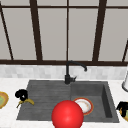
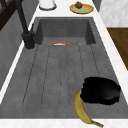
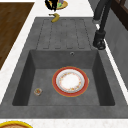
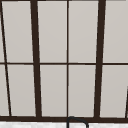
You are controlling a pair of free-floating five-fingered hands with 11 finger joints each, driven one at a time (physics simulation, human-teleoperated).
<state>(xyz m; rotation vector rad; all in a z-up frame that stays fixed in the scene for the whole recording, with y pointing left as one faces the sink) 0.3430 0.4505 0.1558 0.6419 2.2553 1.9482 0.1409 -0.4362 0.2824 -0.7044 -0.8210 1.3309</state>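
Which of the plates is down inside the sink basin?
The white plate with the red-orange rim lies on the basin floor; the yellow plates sit on the white counter either side.

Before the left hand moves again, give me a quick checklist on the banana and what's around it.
1. Left hand right over the banana on the drainboard: ok.
2. Fingers closed on the banana: cannot tell; the left side view shows the hand covering one end.
3. Banana lying flat on the ribbed drainboard near the left edge: ok.
4. Basin holds a red-rimmed plate, centred: ok.
5. Right hand parked at the yellow plate on the right counter, away from the banana: ok.
6. Red ball blocks the front view of the sink's front edge: not ok.
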